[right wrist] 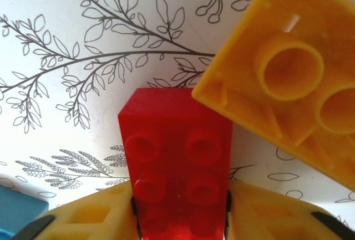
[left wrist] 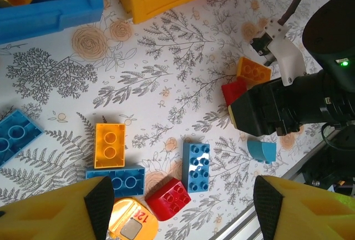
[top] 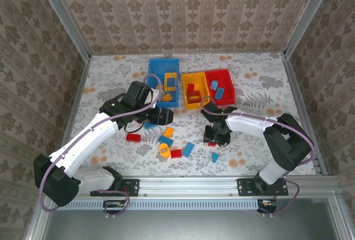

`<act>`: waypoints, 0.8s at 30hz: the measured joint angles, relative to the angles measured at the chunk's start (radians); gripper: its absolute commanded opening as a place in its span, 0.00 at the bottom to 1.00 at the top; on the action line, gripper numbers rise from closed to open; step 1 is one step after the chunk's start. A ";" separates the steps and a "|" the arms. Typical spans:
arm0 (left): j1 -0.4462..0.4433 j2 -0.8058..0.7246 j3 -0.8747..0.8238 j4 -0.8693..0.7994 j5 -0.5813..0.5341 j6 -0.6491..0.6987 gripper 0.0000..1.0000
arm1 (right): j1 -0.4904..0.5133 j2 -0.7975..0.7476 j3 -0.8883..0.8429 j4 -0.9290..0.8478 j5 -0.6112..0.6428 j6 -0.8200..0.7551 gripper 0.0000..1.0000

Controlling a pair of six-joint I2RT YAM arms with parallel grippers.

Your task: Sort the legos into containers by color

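loose legos [top: 176, 153]: red, blue and orange pieces lie scattered on the flowered desk [top: 111, 68], near the arm bases.
right gripper [right wrist: 180, 207]: low over the desk, clenched on a red brick [right wrist: 177, 157] – an upturned orange brick [right wrist: 288, 79] lies just beside it.
left gripper [left wrist: 180, 195]: released, fingers wide apart, nothing between them – it hovers over the loose pieces.
containers: blue bin [top: 158, 65], yellow bin [top: 201, 82] and red bin [top: 224, 78] stand in a far row, left to right, each holding a single colour.
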 measured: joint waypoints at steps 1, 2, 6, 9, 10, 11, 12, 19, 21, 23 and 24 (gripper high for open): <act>0.000 -0.001 0.000 0.000 0.000 0.000 0.70 | 0.004 0.000 0.003 -0.001 0.008 0.003 0.29; 0.000 -0.001 0.000 0.000 0.000 0.000 0.70 | 0.008 0.000 0.008 -0.003 0.016 0.003 0.26; 0.000 -0.009 0.000 0.002 -0.013 -0.002 0.70 | 0.024 0.000 0.055 -0.032 0.060 -0.015 0.22; 0.005 -0.014 0.011 0.003 -0.029 -0.014 0.71 | 0.022 0.002 0.162 -0.084 0.097 -0.044 0.22; 0.009 -0.014 0.023 0.007 -0.036 -0.022 0.70 | 0.017 0.008 0.222 -0.105 0.108 -0.060 0.22; 0.013 -0.014 0.035 0.013 -0.042 -0.028 0.70 | 0.011 0.022 0.282 -0.122 0.119 -0.073 0.22; 0.019 -0.013 0.052 0.022 -0.048 -0.037 0.71 | 0.002 0.046 0.355 -0.135 0.130 -0.092 0.22; 0.083 0.051 0.159 0.145 -0.062 -0.095 0.71 | -0.077 0.372 0.876 -0.226 0.234 -0.208 0.22; 0.100 0.082 0.179 0.174 -0.062 -0.103 0.71 | -0.100 0.474 1.007 -0.270 0.262 -0.229 0.22; 0.114 0.111 0.196 0.190 -0.061 -0.107 0.71 | -0.122 0.573 1.136 -0.311 0.288 -0.246 0.23; 0.120 0.124 0.203 0.197 -0.061 -0.110 0.71 | -0.132 0.621 1.201 -0.333 0.297 -0.254 0.23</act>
